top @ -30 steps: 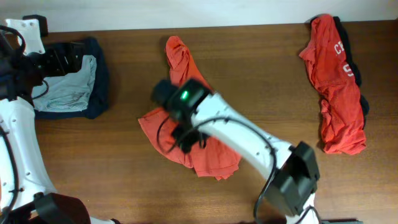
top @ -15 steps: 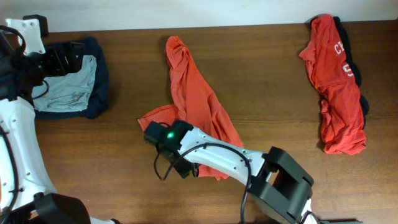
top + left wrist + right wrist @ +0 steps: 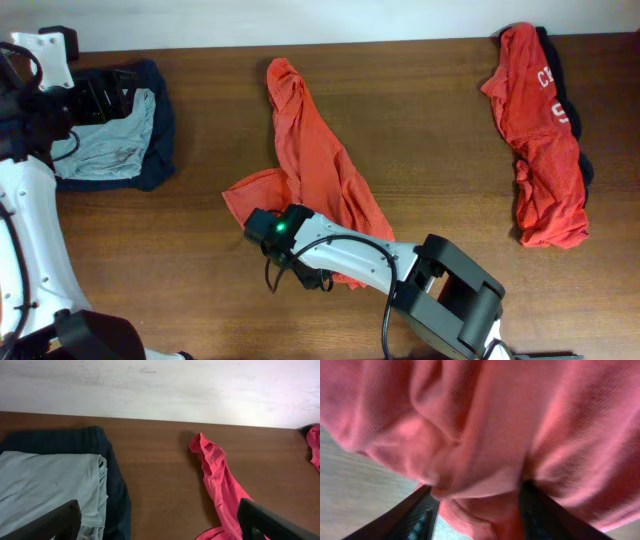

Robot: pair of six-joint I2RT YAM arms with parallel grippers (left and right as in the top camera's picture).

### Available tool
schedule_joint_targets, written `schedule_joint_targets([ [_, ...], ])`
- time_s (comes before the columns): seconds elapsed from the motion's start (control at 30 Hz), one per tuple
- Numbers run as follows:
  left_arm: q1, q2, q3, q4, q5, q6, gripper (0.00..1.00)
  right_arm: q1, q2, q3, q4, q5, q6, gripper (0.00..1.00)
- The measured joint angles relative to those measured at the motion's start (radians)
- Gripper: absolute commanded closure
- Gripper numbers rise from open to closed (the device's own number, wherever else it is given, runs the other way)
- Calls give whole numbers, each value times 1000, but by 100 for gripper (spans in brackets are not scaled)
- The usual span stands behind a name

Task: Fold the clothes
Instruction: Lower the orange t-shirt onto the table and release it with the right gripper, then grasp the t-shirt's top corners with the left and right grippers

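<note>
At the near edge of the counter [image 3: 430,130] the right arm [image 3: 360,255] reaches low and leftward from its base, ending where the orange shirt [image 3: 320,175] has its near hem. The right tool [image 3: 480,505] is down in the cloth. In the wrist view its two fingers [image 3: 420,515] stand either side of a thick bunch of the shirt's fabric, which fills the gap between them, and the tool is still closing on that bunch. The pale counter surface shows just below the cloth.

From the tool, the shirt spreads in a crumpled patch to the left and right. It then narrows into a long twisted strip that runs away toward the far edge of the counter.

The left arm [image 3: 30,210] rises along the left side and bends in at the far-left corner. The left tool [image 3: 160,530] hangs there with its fingers wide apart and nothing between them. It is above a folded pale blue garment [image 3: 110,140] lying on a navy garment [image 3: 160,150].

Well apart at the far right, a red jersey [image 3: 535,130] lies heaped on a dark garment [image 3: 585,165].
</note>
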Motion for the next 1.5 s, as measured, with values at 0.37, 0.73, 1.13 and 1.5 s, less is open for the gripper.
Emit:
schedule_joint_targets([
  [0.37,0,0,0,0,0,0,1,0,0,13,-33,60,44,96],
  [0.73,0,0,0,0,0,0,1,-89,-49,333,-203,127,49,96],
  [1.13,0,0,0,-1,0,0,1,-511,-98,428,-153,114,-3,96],
  [1.5,-108,14,0,19,0,19,1,-765,-97,428,38,-55,-88,96],
])
